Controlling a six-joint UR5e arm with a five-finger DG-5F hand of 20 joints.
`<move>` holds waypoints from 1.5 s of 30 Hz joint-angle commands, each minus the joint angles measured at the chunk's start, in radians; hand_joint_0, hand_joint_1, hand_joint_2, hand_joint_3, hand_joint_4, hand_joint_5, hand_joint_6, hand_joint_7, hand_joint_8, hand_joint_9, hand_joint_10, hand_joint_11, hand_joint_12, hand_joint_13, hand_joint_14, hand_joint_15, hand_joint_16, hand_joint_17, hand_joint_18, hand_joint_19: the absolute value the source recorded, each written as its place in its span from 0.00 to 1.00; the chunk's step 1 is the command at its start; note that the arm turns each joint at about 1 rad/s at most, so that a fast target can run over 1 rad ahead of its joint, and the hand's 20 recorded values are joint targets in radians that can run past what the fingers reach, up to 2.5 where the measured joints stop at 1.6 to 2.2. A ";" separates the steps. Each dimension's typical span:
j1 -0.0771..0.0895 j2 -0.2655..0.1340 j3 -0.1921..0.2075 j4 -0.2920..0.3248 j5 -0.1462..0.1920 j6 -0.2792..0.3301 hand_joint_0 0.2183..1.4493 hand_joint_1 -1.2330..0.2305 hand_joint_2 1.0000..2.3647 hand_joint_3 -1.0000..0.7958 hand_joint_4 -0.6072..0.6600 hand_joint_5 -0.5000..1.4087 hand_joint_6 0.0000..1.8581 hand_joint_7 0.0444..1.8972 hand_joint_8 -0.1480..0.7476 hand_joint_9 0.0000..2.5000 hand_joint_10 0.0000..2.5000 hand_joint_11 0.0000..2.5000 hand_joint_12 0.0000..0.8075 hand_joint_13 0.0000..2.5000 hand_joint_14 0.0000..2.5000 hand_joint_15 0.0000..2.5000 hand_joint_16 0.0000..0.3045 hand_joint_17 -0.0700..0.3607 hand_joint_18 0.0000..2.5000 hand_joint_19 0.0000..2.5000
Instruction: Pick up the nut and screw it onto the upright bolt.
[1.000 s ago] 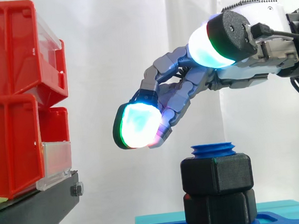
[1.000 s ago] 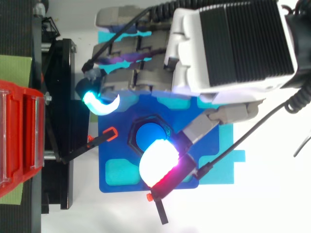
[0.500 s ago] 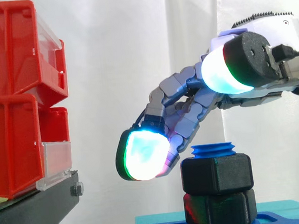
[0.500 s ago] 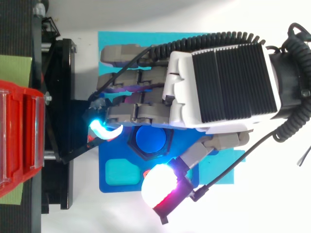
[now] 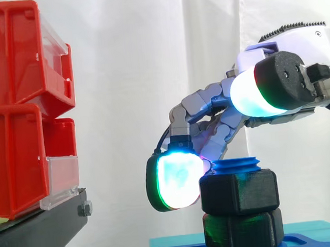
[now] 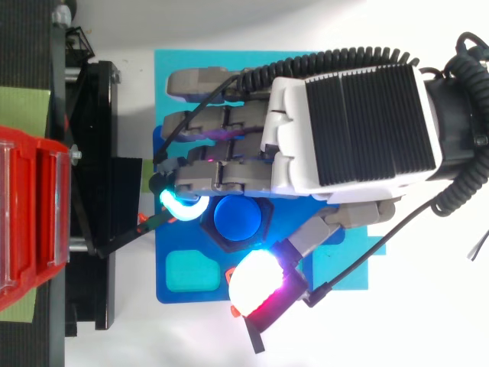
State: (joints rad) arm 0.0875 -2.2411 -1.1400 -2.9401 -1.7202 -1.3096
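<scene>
The hand (image 6: 351, 130) hangs with its fingers loosely bent downward and its thumb (image 5: 255, 91) lifted apart, gripping nothing. One glowing fingertip (image 5: 179, 180) sits just beside the upper nut (image 5: 239, 192) below the palm; whether they touch is unclear. One blue bolt (image 5: 235, 164) carries two black nuts, the lower nut (image 5: 242, 231) resting on the blue base (image 6: 168, 294). Well beyond the fingertips, two red bins (image 5: 6, 57) are stacked on one black stand (image 5: 35, 235).
</scene>
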 commanded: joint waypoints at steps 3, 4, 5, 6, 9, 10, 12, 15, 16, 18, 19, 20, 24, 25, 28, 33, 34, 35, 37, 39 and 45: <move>-0.005 0.000 0.000 -0.002 -0.004 -0.003 0.24 0.78 0.00 0.28 0.64 0.24 0.27 0.66 0.45 0.30 0.00 0.00 0.38 0.18 0.00 0.00 0.11 0.33 0.04 0.00; -0.006 0.000 0.000 -0.002 -0.004 -0.005 0.24 0.77 0.00 0.28 0.63 0.24 0.27 0.67 0.45 0.30 0.00 0.00 0.38 0.18 0.00 0.00 0.11 0.33 0.04 0.00; -0.008 0.000 0.000 -0.002 -0.006 -0.008 0.24 0.77 0.00 0.28 0.64 0.24 0.27 0.69 0.45 0.30 0.00 0.00 0.38 0.18 0.00 0.00 0.11 0.33 0.04 0.00; -0.009 0.000 0.000 -0.002 -0.007 -0.010 0.24 0.77 0.00 0.28 0.64 0.24 0.27 0.70 0.45 0.30 0.00 0.00 0.38 0.18 0.00 0.00 0.11 0.33 0.04 0.00; -0.017 0.000 0.000 -0.004 -0.015 -0.013 0.24 0.77 0.00 0.28 0.63 0.24 0.27 0.72 0.45 0.30 0.00 0.00 0.38 0.19 0.00 0.00 0.10 0.33 0.04 0.00; -0.020 0.000 0.000 -0.004 -0.016 -0.014 0.24 0.76 0.00 0.28 0.64 0.24 0.27 0.74 0.45 0.30 0.00 0.00 0.38 0.19 0.00 0.00 0.10 0.33 0.04 0.00; -0.026 0.000 0.000 -0.004 -0.022 -0.019 0.24 0.76 0.00 0.28 0.63 0.24 0.27 0.76 0.45 0.31 0.00 0.00 0.37 0.19 0.00 0.00 0.10 0.33 0.05 0.00; -0.031 0.000 -0.001 -0.005 -0.026 -0.023 0.24 0.75 0.00 0.28 0.63 0.25 0.28 0.77 0.46 0.31 0.00 0.00 0.37 0.20 0.00 0.00 0.10 0.33 0.05 0.00; -0.032 0.000 -0.001 -0.005 -0.026 -0.023 0.24 0.75 0.00 0.28 0.63 0.25 0.28 0.76 0.46 0.32 0.00 0.00 0.37 0.20 0.00 0.00 0.10 0.33 0.05 0.00; -0.035 0.000 -0.001 -0.005 -0.029 -0.028 0.24 0.75 0.00 0.28 0.63 0.24 0.29 0.75 0.47 0.32 0.00 0.00 0.37 0.20 0.00 0.00 0.10 0.33 0.06 0.00; -0.035 0.000 -0.001 -0.005 -0.030 -0.028 0.24 0.74 0.00 0.28 0.63 0.24 0.30 0.74 0.47 0.32 0.00 0.00 0.37 0.20 0.00 0.00 0.10 0.33 0.06 0.00; -0.038 0.000 -0.001 -0.007 -0.032 -0.030 0.24 0.74 0.00 0.28 0.63 0.24 0.31 0.73 0.46 0.32 0.00 0.00 0.36 0.20 0.00 0.00 0.10 0.33 0.06 0.00; -0.041 0.000 -0.001 -0.007 -0.036 -0.030 0.24 0.74 0.00 0.28 0.63 0.24 0.32 0.72 0.47 0.32 0.00 0.00 0.37 0.21 0.00 0.00 0.10 0.32 0.06 0.00; -0.041 0.000 -0.001 -0.007 -0.036 -0.030 0.24 0.74 0.00 0.28 0.63 0.24 0.32 0.72 0.47 0.33 0.00 0.00 0.36 0.21 0.00 0.00 0.10 0.32 0.07 0.00; -0.045 0.000 -0.001 -0.007 -0.036 -0.030 0.24 0.73 0.00 0.28 0.63 0.24 0.33 0.69 0.47 0.33 0.00 0.00 0.36 0.21 0.00 0.00 0.10 0.32 0.07 0.00; -0.048 0.000 -0.001 -0.007 -0.041 -0.030 0.24 0.73 0.00 0.28 0.64 0.24 0.32 0.71 0.47 0.33 0.00 0.00 0.36 0.21 0.00 0.00 0.10 0.32 0.07 0.00; -0.048 0.000 -0.001 -0.007 -0.042 -0.030 0.24 0.73 0.00 0.28 0.64 0.25 0.27 0.77 0.47 0.33 0.00 0.00 0.36 0.21 0.00 0.00 0.10 0.32 0.07 0.00; -0.048 0.000 -0.001 -0.007 -0.042 -0.030 0.24 0.73 0.00 0.28 0.64 0.25 0.27 0.76 0.47 0.33 0.00 0.00 0.36 0.21 0.00 0.00 0.10 0.32 0.07 0.00; -0.048 0.000 -0.003 -0.007 -0.042 -0.028 0.24 0.74 0.00 0.28 0.64 0.24 0.27 0.74 0.46 0.33 0.00 0.00 0.36 0.21 0.00 0.00 0.10 0.32 0.07 0.00; -0.048 0.000 -0.001 -0.007 -0.041 -0.028 0.24 0.74 0.00 0.28 0.65 0.24 0.27 0.72 0.46 0.33 0.00 0.00 0.36 0.21 0.00 0.00 0.10 0.32 0.07 0.00; -0.051 0.000 -0.001 -0.007 -0.042 -0.025 0.24 0.74 0.00 0.28 0.69 0.23 0.27 0.56 0.46 0.32 0.00 0.00 0.37 0.21 0.00 0.00 0.10 0.32 0.07 0.00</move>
State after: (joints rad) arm 0.0376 -2.2411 -1.1419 -2.9469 -1.7617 -1.3358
